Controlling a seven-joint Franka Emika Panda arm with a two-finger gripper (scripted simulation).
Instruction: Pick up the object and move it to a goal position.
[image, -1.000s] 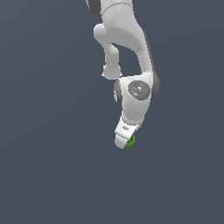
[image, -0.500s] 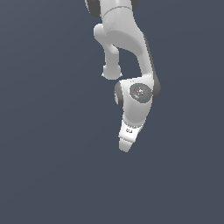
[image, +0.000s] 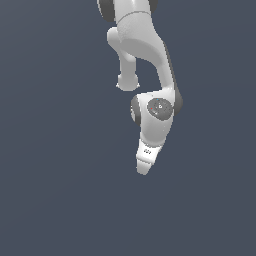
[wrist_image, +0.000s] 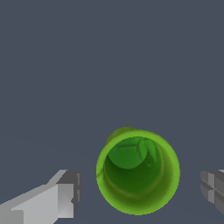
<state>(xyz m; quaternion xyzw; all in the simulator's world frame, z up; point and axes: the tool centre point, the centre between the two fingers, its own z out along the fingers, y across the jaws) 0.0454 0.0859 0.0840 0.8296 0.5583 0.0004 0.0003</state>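
In the wrist view the bright green cup (wrist_image: 138, 171) stands upright with its hollow top facing the camera. It sits between my two fingers: one finger (wrist_image: 65, 194) on one side and the other finger (wrist_image: 213, 188) on the other, each with a gap to the cup. My gripper (wrist_image: 140, 190) is open around the cup and does not touch it. In the exterior view my white gripper (image: 144, 167) points down and hides the cup completely.
The white arm (image: 145, 60) reaches down from the top of the exterior view over a plain dark grey floor (image: 60, 190). Nothing else shows.
The gripper has come down over the green cup. The cup showed beside the gripper's tip a second ago and is now hidden behind it in the exterior view.
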